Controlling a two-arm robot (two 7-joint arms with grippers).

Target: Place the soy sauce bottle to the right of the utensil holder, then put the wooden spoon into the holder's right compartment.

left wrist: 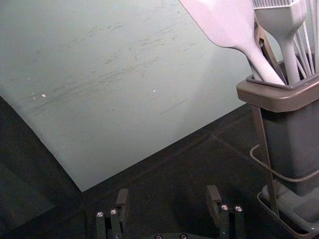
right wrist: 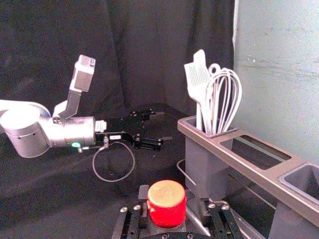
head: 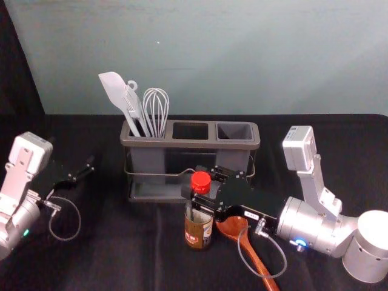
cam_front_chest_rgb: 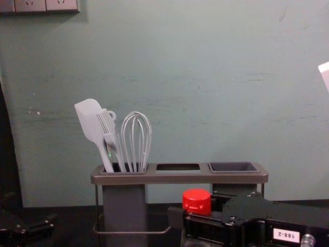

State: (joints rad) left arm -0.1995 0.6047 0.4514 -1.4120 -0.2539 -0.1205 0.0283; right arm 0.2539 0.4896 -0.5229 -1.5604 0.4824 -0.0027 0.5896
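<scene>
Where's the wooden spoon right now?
In the head view, the wooden spoon lies just right of the soy sauce bottle, in front of the utensil holder.

From my screens I make out a pale spatula tilted left, a brush close beside it, and a whisk to their right. Behind them I see a grey-green wall, a socket panel high at left, a black curtain, and black tablecloth below.

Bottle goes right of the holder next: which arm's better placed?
Right, I'd say: the right gripper is at the bottle, in front of the utensil holder; the left gripper is beyond its left end.
</scene>
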